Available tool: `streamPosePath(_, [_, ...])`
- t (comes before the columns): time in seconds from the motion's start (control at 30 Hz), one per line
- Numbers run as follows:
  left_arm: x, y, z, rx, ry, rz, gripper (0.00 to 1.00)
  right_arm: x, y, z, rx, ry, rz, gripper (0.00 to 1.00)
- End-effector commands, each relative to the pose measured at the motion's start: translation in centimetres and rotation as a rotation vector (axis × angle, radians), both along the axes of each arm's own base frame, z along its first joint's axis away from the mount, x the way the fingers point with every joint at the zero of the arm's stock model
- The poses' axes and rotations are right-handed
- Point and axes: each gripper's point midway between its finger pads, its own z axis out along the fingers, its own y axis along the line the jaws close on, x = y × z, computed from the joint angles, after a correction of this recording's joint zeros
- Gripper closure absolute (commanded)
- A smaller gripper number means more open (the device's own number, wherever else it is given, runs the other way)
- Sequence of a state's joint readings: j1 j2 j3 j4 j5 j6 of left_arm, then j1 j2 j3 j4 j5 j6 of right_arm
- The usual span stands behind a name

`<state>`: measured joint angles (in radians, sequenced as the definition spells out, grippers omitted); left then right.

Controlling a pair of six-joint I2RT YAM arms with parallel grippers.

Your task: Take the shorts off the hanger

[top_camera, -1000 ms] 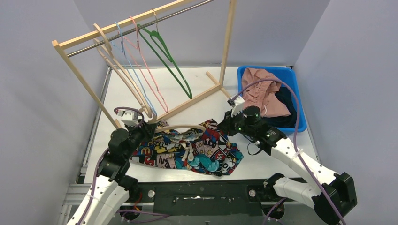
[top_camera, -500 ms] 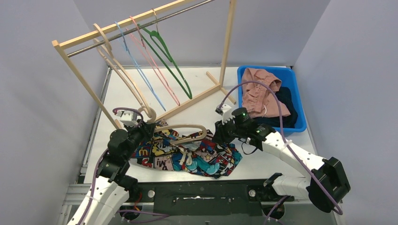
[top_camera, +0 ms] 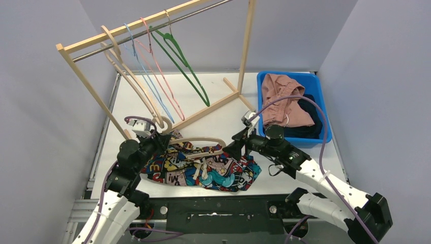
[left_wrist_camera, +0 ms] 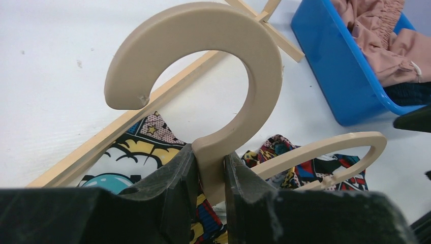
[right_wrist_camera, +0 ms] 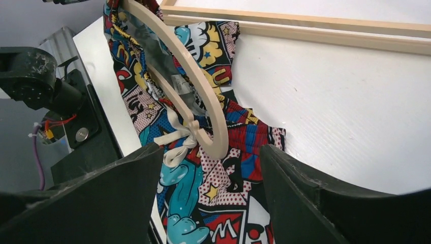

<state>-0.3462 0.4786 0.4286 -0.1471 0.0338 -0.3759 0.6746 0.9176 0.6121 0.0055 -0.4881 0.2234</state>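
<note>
Lying crumpled on the tabletop (top_camera: 223, 122) at its near edge: multicolour comic-print shorts (top_camera: 218, 170), waistband on a beige hanger (left_wrist_camera: 264, 76). Comic lettering on the fabric was too broken to read. Left gripper (left_wrist_camera: 209, 173) was pinching the hanger's neck just below the hook, at the garment's left end. Right gripper (right_wrist_camera: 211, 168) hung spread wide over the hanger's arm tip and the white drawstring bow (right_wrist_camera: 175, 145). Dusty pink shorts (top_camera: 277, 94) and a dark garment (top_camera: 310, 114) lay in the blue bin (left_wrist_camera: 330, 76).

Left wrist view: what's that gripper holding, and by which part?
The left gripper clamps the thick beige hanger at the neck, just below its round hook. The right gripper is open, empty.
</note>
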Motion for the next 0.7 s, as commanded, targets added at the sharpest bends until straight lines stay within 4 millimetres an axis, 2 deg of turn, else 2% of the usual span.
streamPosePath(0.0, [-0.1,-1.6,4.1,-0.047,-0.131,-0.093,1.0,1.5,1.7,1.6,0.067,-0.076,0.001,0.3])
streamPosePath(0.07, [-0.2,-1.9,4.2,-0.051,-0.135,-0.108,1.0,0.9,2.8,0.4,0.052,-0.019,0.075,0.36])
streamPosePath(0.17, [-0.4,-2.2,4.2,-0.056,-0.137,-0.128,1.0,-2.0,4.7,0.2,0.086,0.045,0.265,0.47])
streamPosePath(0.3, [-0.4,-2.6,4.0,-0.055,-0.13,-0.148,1.0,-2.3,5.0,0.7,0.099,-0.007,0.285,0.65])
streamPosePath(0.4, [-0.4,-2.7,3.9,-0.052,-0.119,-0.151,1.0,-2.2,4.3,1.2,0.107,-0.056,0.261,0.65])
streamPosePath(0.47, [-0.5,-2.8,3.9,-0.054,-0.119,-0.16,1.0,-2.4,3.8,1.5,0.108,-0.076,0.254,0.59])
streamPosePath(0.53, [-0.5,-2.9,3.9,-0.053,-0.12,-0.163,1.0,-2.5,3.3,1.5,0.096,-0.098,0.243,0.57])
streamPosePath(0.67, [-0.6,-2.9,3.9,-0.053,-0.121,-0.165,1.0,-3.2,2.7,1.2,0.084,-0.105,0.257,0.64])
